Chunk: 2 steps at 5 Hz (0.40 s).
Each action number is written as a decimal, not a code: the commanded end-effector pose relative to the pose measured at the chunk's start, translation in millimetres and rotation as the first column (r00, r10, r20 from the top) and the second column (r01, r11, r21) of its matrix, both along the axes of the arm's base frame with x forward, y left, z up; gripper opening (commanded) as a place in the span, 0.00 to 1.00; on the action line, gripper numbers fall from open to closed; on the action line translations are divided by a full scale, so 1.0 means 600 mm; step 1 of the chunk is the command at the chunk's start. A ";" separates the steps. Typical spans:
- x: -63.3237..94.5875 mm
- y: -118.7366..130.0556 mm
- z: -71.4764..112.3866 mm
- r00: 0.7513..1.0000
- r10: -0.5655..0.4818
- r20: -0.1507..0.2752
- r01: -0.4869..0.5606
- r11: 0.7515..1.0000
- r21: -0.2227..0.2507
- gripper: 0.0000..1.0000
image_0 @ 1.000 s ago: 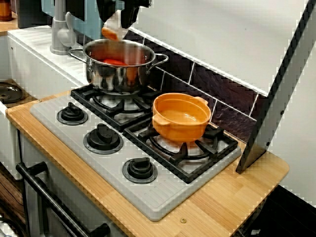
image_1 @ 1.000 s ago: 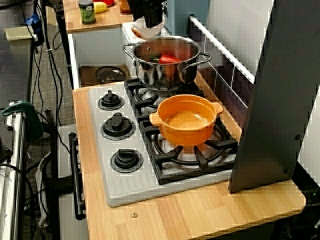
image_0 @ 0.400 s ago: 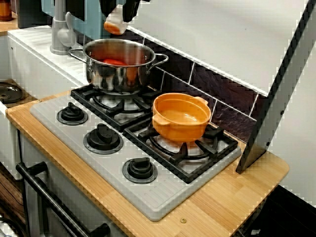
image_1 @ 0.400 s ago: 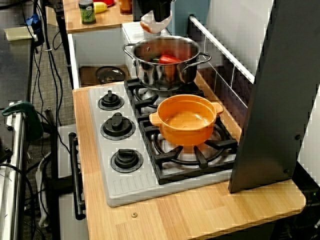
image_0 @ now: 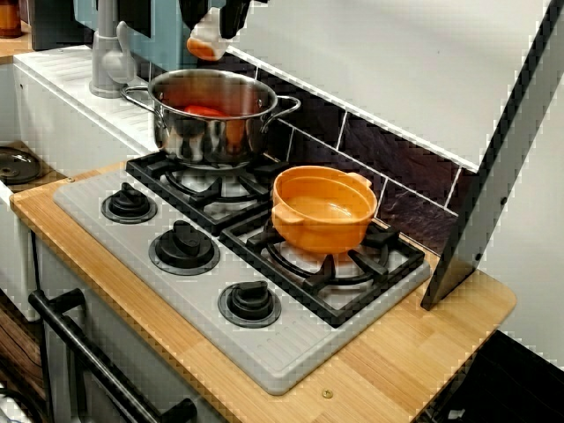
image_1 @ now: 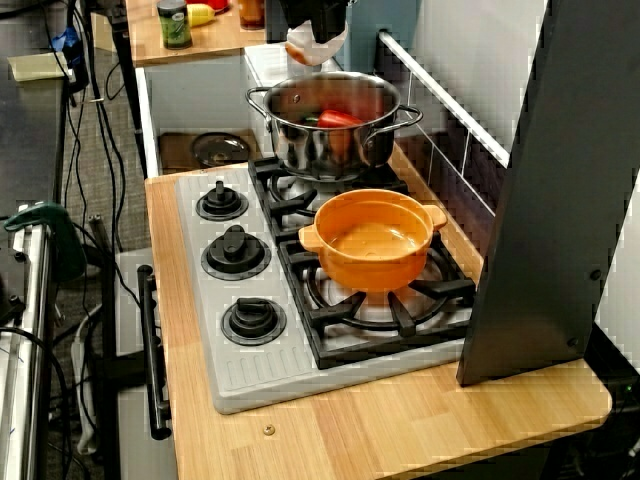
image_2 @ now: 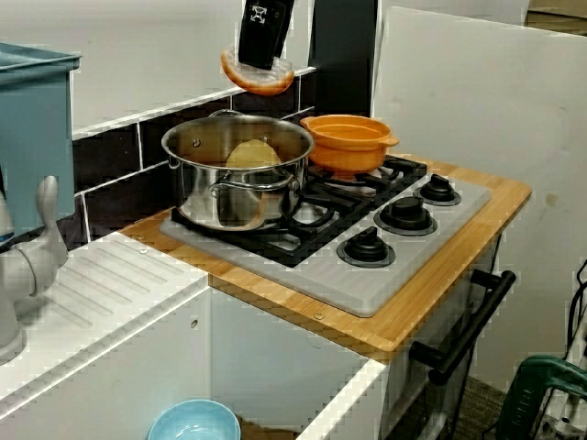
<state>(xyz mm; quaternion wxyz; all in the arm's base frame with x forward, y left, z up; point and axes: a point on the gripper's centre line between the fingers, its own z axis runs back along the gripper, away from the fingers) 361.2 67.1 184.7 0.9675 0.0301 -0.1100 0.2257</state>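
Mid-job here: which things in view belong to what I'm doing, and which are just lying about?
In hand: pincer, shut on an orange-and-white food piece; steel pot under it, red item inside.
Lying about: orange pot, stove knobs, faucet, light blue bowl, green jar.

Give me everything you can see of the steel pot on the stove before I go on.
The steel pot is shiny bare metal, round and deep, with two loop handles at its rim and no lid. It stands upright on the black grate of one burner, beside the orange pot but apart from it. Something red-orange lies inside. The gripper hangs above it holding an orange-and-white piece, clear of the pot.
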 end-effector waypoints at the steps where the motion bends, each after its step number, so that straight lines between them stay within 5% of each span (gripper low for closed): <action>1: -0.015 0.010 0.025 0.999 -0.004 0.044 0.003 1.000 0.011 0.00; 2: -0.016 0.009 0.023 0.999 -0.006 0.043 0.005 1.000 0.012 0.00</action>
